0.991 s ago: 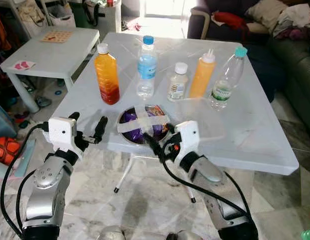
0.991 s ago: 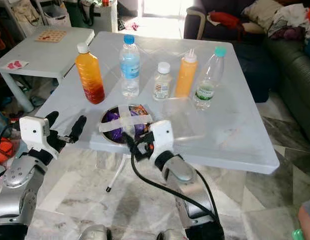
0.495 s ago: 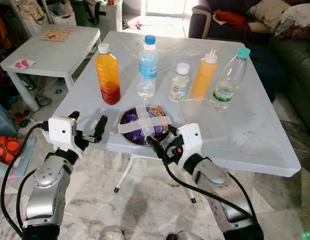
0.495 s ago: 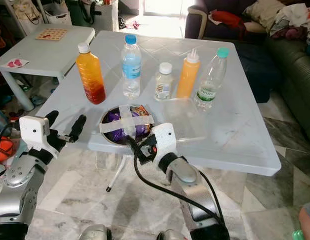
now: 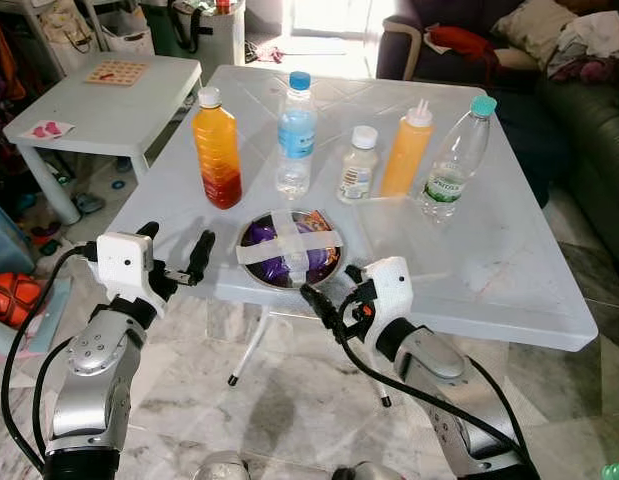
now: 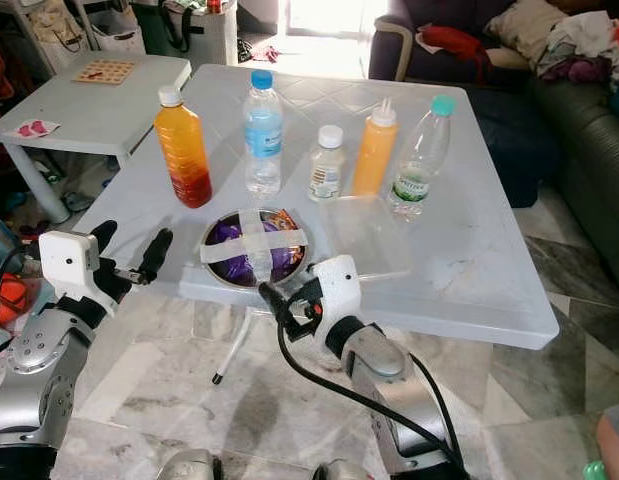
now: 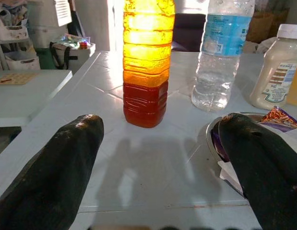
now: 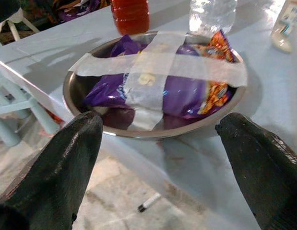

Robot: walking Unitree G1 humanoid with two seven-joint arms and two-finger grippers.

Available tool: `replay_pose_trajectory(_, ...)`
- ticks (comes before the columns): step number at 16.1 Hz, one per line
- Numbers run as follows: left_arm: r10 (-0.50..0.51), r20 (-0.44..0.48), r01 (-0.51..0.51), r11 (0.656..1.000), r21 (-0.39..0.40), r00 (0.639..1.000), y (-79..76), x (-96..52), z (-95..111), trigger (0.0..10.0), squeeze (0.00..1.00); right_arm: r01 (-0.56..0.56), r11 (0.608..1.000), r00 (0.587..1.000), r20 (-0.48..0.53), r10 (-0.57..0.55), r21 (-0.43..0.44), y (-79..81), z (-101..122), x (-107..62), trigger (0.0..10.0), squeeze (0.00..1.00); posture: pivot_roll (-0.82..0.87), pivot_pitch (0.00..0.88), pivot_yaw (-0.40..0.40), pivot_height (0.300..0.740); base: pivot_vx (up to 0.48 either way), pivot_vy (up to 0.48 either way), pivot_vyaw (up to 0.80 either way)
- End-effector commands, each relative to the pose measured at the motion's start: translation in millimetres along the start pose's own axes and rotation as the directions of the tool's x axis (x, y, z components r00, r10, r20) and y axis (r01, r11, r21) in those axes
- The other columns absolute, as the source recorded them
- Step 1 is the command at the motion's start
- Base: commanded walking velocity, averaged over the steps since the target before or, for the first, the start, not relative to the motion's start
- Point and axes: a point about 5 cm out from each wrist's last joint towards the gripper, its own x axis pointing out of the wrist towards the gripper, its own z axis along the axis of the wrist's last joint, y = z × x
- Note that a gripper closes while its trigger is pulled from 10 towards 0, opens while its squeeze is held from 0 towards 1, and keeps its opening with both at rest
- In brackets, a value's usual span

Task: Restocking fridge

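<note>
Both hands are parked at the near edge of the white counter (image 5: 509, 250), neither one holding anything. The left hand (image 5: 175, 262) has its two black fingers spread wide, sitting just off the counter's near left corner. Straight ahead of it, between the fingers in its wrist view, stands the orange juice bottle (image 7: 147, 62) with the darker red layer at the bottom.

The right hand (image 5: 329, 300) is also spread wide, above the counter edge and just short of the steel bowl (image 8: 86, 86). The bowl sits right in front of it, near the counter's front edge, stuffed with a purple snack bag (image 8: 186, 96) and strapped shut with a cross of white tape (image 8: 153, 64).

Past the bowl, further from both hands, the rest of the bottles line up in a row: a water bottle with a blue cap (image 5: 294, 135), a small white-capped jar (image 5: 358, 165), an orange squeeze bottle (image 5: 405, 150) and a clear bottle with a teal cap (image 5: 451, 160), which is nearest the right hand's outer side.

Off beyond the left hand there's a smaller white side table (image 5: 99, 110), and a dark sofa (image 5: 579, 110) over on the far right.
</note>
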Motion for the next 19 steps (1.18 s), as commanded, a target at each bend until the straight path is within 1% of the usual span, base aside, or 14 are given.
replay_pose_trajectory(1,-0.015,0.01,0.015,1.0,0.01,1.0,-1.4,2.5,2.7,10.0,0.0,0.014,1.0,1.0,0.0,-0.014,0.018,-4.1,1.8,-1.6,10.0,0.0,0.12,0.0,-0.038,0.74,0.0,0.0,0.0)
replay_pose_trajectory(5,-0.015,0.007,0.015,1.0,0.014,1.0,-0.4,0.7,3.1,10.0,0.0,0.054,0.992,0.998,-0.024,-0.052,0.111,-7.5,1.0,3.2,10.0,0.0,0.13,0.0,-0.033,0.74,0.0,0.0,0.0)
replay_pose_trajectory(9,-0.025,0.005,0.024,0.999,0.021,1.0,-0.8,1.1,4.5,10.0,0.0,0.077,0.971,0.995,-0.072,-0.063,0.225,-6.9,-1.2,10.2,10.0,0.0,0.13,0.0,-0.029,0.74,0.0,0.0,0.0)
replay_pose_trajectory(11,-0.045,0.001,0.045,0.998,0.039,0.999,-3.3,1.7,5.4,10.0,0.0,0.139,0.947,0.989,-0.092,-0.117,0.288,-9.5,1.5,17.7,10.0,0.0,0.14,0.0,-0.023,0.74,0.0,0.0,0.0)
replay_pose_trajectory(13,-0.048,0.001,0.048,0.998,0.04,0.999,-3.4,0.7,5.7,10.0,0.0,0.18,0.93,0.981,-0.126,-0.146,0.322,-12.8,0.9,19.4,10.0,0.0,0.15,0.004,-0.021,0.74,0.0,0.0,0.0)
replay_pose_trajectory(15,-0.047,-0.003,0.047,0.998,0.042,0.999,-2.1,-1.3,5.8,10.0,0.0,0.213,0.892,0.976,-0.134,-0.174,0.398,-14.9,3.5,22.2,10.0,0.0,0.15,0.009,-0.019,0.74,0.0,0.0,0.0)
replay_pose_trajectory(16,-0.048,-0.004,0.048,0.998,0.043,0.999,-1.9,-1.7,6.1,10.0,0.0,0.233,0.88,0.971,-0.149,-0.187,0.414,-15.7,5.0,24.4,8.9,0.0,0.15,0.012,-0.017,0.74,0.0,0.0,0.0)
replay_pose_trajectory(17,-0.049,-0.005,0.049,0.998,0.042,0.999,-1.8,-1.8,6.1,10.0,0.0,0.253,0.881,0.965,-0.164,-0.203,0.4,-16.5,5.4,25.2,0.0,0.0,0.15,0.013,-0.015,0.74,0.0,0.0,0.0)
replay_pose_trajectory(19,-0.056,-0.008,0.056,0.998,0.042,0.998,-2.9,-1.0,6.1,10.0,0.0,0.315,0.878,0.943,-0.225,-0.246,0.361,-18.9,5.9,29.3,0.0,0.0,0.15,0.014,-0.013,0.74,0.0,0.0,0.0)
